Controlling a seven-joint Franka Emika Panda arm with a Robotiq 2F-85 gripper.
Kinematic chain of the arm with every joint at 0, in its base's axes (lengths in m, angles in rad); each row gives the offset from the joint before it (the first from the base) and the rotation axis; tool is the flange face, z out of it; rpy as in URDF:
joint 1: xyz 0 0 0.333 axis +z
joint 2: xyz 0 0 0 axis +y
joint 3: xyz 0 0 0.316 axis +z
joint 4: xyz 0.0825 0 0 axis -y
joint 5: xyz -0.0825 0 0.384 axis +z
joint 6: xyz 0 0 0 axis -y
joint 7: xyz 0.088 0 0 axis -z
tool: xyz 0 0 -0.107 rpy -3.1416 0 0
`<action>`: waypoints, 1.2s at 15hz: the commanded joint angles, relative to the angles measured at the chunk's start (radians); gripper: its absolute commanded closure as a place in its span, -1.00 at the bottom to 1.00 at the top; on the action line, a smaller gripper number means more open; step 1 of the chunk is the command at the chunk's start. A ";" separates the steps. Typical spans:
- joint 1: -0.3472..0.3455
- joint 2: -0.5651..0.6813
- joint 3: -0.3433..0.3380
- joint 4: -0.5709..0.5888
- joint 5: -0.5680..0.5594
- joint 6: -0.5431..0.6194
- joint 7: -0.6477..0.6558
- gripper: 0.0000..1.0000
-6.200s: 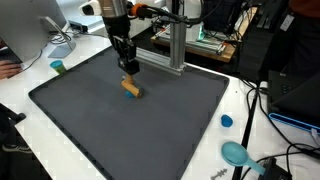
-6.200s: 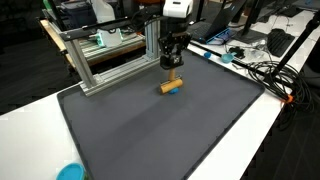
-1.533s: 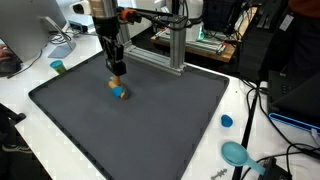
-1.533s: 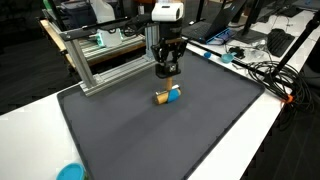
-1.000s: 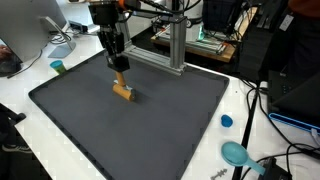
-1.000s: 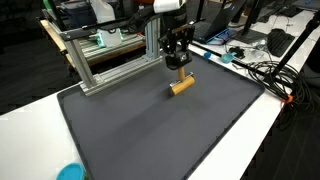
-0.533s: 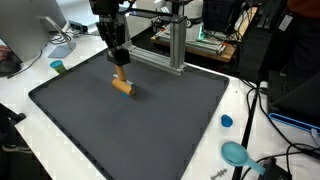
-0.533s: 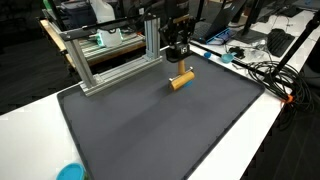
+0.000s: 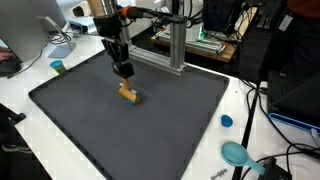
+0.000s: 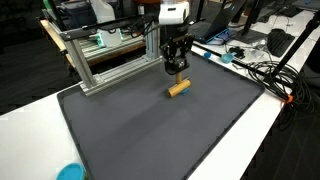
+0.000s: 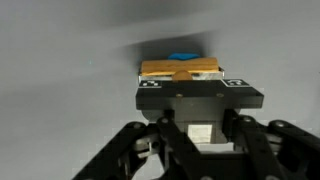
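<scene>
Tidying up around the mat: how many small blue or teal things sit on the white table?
3 in an exterior view: a teal cup off the mat's far corner, a blue cap beside its edge, a teal scoop nearer the camera. More may be hidden.

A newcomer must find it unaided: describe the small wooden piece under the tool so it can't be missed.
Find the large dark mat on the white table. Toward its far edge, by the aluminium frame, the tool holds the wooden piece above the mat. It is a short tan mallet with a separate small blue piece under its head.
</scene>
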 commanded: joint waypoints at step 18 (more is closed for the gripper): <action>-0.046 0.067 0.014 0.084 -0.019 -0.138 -0.206 0.57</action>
